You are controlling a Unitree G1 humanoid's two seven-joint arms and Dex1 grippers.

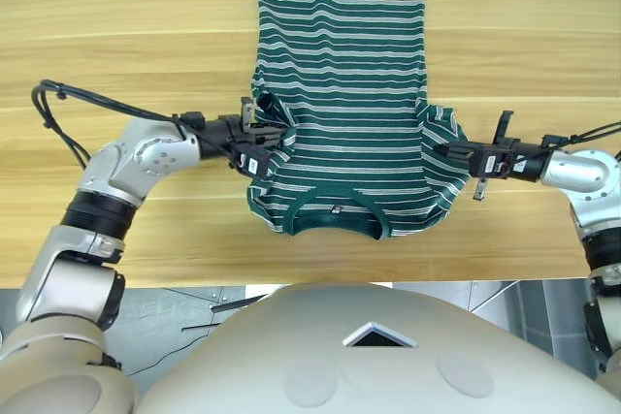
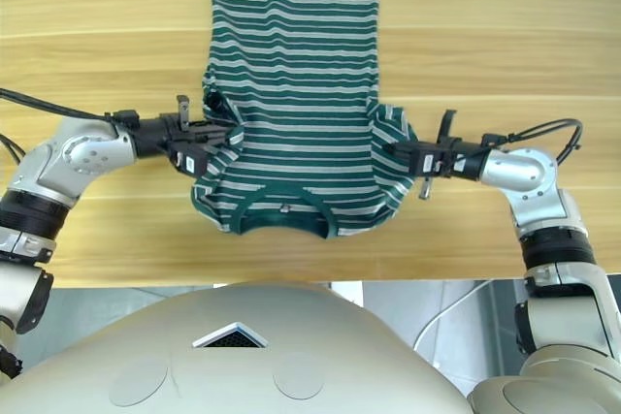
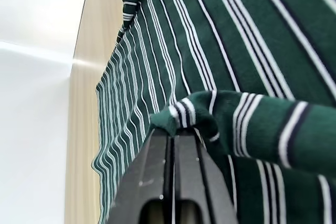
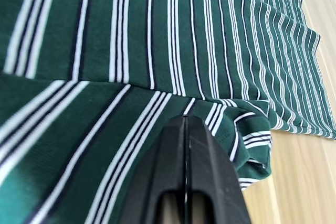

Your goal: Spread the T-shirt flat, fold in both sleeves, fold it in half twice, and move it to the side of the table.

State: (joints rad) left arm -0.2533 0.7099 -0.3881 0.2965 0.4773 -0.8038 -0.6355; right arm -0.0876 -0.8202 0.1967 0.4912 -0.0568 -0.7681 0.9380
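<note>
A dark green T-shirt (image 1: 340, 75) with white stripes lies on the wooden table (image 1: 116, 26), its collar (image 1: 335, 203) toward me and its hem at the far side. My left gripper (image 1: 274, 138) is shut on the left sleeve (image 3: 220, 124), which is bunched up and lifted over the shirt's side edge. On the other side my right gripper (image 1: 439, 149) is shut on the right sleeve (image 1: 443, 128), pinching the fabric at its fingertips (image 4: 185, 124). Both sleeves sit drawn in against the body of the shirt.
Bare wood stretches to the left and right of the shirt and beyond its hem. The table's front edge (image 1: 194, 283) runs just past the collar, with grey floor and a cable (image 1: 233, 305) below it.
</note>
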